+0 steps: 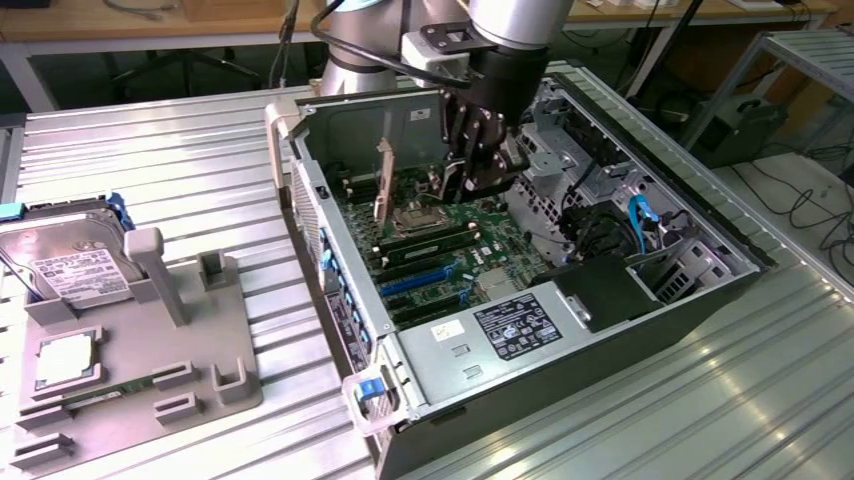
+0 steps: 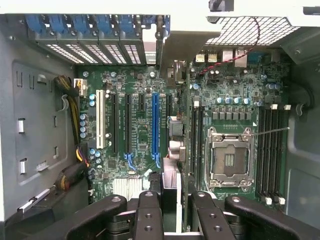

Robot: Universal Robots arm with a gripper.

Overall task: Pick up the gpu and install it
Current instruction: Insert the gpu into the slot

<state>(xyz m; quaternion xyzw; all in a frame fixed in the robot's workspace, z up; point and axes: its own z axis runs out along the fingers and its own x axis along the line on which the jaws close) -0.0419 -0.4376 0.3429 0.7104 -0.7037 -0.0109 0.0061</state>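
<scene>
This is a robotics lab or workshop: an opened computer case (image 1: 534, 260) lies on a ribbed aluminium bench (image 1: 160, 170) beside a grey fixture block (image 1: 134, 370) holding a hard drive (image 1: 74, 265), with wooden desks (image 1: 174, 20), loose cables (image 1: 807, 200) and a metal rack (image 1: 807, 60) behind.

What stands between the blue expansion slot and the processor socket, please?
In the wrist view, the gpu, held edge-on by the claw, stands between the blue expansion slot and the processor socket.
</scene>
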